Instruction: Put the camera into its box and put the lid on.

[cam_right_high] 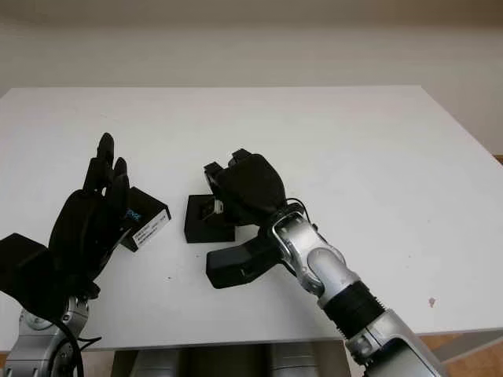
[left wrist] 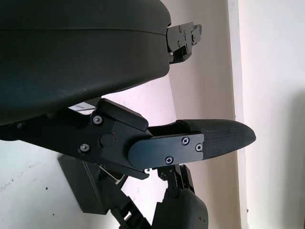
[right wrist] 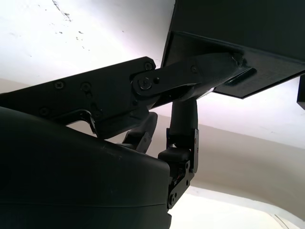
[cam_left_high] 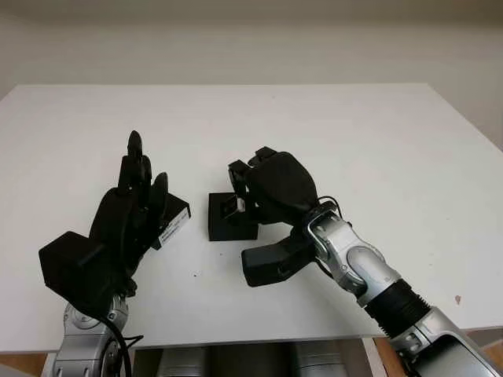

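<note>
A small black open box (cam_left_high: 228, 220) sits on the white bench (cam_left_high: 330, 133), a small camera (cam_left_high: 233, 206) showing at its top. To its left lies the black lid (cam_left_high: 171, 218), bearing a white label.

Left hand (cam_left_high: 130, 208) stands upright at the near left of the counter (cam_left_high: 354, 133), palm turned inward, fingers (cam_left_high: 135, 153) extended upward, open, holding nothing. Left forearm comes up from the bottom left corner. Right arm enters from the bottom right, silver forearm angled toward centre, wrist bent. Right hand (cam_left_high: 271, 188) sits mid-counter, palm down, fingers (right wrist: 183, 126) curled downward; whether they grip anything cannot be told. Its wrist camera sticks out toward the near edge.
</note>
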{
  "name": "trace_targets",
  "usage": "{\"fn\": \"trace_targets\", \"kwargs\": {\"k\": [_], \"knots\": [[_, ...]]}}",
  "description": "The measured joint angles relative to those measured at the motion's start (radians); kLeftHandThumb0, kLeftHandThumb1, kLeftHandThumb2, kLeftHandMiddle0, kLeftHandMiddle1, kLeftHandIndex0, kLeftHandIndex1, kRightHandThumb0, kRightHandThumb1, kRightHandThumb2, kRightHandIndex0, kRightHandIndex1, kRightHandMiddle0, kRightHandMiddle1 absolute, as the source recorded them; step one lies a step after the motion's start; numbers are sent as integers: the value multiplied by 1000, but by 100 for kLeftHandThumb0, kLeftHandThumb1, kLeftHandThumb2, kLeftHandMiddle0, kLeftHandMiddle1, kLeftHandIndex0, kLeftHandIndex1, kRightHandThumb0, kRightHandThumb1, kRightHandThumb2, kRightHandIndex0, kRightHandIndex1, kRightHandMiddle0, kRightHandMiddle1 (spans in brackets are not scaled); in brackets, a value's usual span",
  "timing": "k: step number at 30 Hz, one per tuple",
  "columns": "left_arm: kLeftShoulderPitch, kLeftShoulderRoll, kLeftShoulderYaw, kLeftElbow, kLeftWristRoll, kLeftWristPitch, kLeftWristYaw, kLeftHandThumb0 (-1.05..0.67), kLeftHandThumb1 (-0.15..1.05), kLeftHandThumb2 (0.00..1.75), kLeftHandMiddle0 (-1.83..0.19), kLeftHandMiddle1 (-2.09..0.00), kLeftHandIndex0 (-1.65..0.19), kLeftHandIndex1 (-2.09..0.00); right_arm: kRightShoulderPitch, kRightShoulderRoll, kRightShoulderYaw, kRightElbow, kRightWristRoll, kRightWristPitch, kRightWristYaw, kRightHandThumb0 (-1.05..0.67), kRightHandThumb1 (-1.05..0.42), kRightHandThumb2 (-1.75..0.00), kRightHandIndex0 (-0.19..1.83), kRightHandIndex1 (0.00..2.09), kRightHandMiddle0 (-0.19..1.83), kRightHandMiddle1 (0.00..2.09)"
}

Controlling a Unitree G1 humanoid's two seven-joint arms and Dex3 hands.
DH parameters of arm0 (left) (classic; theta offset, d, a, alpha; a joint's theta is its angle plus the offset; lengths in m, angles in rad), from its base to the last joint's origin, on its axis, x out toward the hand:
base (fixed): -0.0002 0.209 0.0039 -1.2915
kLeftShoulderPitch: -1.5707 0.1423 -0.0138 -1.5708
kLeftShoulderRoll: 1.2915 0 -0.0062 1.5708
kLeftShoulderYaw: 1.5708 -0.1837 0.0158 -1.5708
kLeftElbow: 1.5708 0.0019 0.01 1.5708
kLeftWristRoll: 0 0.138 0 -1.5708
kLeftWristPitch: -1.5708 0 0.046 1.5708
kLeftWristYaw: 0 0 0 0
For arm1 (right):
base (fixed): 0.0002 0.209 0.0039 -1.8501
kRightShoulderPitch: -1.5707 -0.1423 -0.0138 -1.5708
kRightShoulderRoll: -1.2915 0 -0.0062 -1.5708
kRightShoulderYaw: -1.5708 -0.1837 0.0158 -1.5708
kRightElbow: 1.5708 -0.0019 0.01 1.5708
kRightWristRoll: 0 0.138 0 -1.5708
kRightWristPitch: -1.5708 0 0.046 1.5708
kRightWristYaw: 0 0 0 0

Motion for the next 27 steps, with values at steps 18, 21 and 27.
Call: {"fn": "trace_targets", "kwargs": {"k": [18,21,27], "knots": [[-1,-2,1,-1,1,1,1,-83,105,56,19,0,19,0,-18,-1,-10,72,72,-69,-58,-46,-97,-5,18,106,48,143],[-1,0,3,-1,1,1,-2,-83,105,57,19,0,19,0,-26,-1,-23,102,120,-99,-66,-43,-99,-6,14,106,46,142],[-3,8,6,0,-1,1,-9,-84,105,57,19,0,19,0,-43,-2,-53,118,207,-128,-34,-40,-99,-5,19,93,45,128]]}}
